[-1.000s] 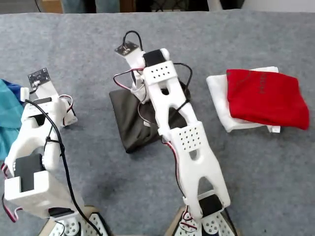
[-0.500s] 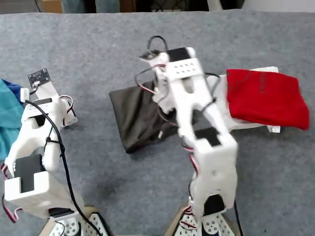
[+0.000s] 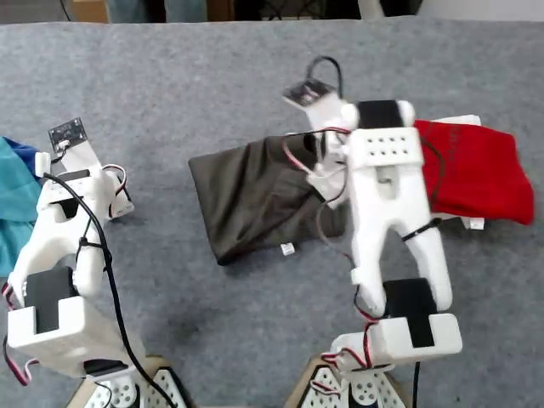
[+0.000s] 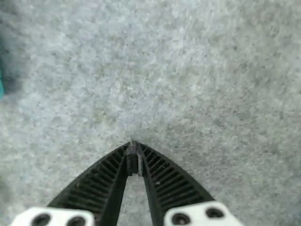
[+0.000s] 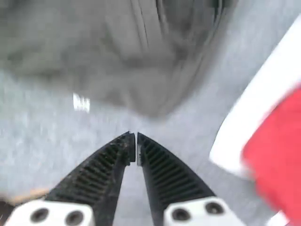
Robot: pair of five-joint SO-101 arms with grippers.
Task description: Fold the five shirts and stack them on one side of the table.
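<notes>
A dark grey shirt (image 3: 255, 200), loosely folded, lies in the middle of the table. To its right, a folded red shirt (image 3: 476, 170) rests on a folded white shirt (image 3: 455, 121). A teal shirt (image 3: 12, 204) and a blue one (image 3: 22, 154) lie at the left edge. My right gripper (image 5: 136, 137) is shut and holds nothing. It hangs over bare table between the dark shirt (image 5: 117, 56) and the white shirt (image 5: 249, 136). My left gripper (image 4: 134, 147) is shut over bare table near the teal shirt.
The table (image 3: 153, 76) is covered in grey felt, bare along the far side and in front of the dark shirt. A small white tag (image 3: 287, 249) sticks out at the dark shirt's near edge. Both arm bases stand at the near edge.
The right arm has swung right, from over the dark shirt toward the red and white stack, uncovering the shirt. The left arm has not moved.
</notes>
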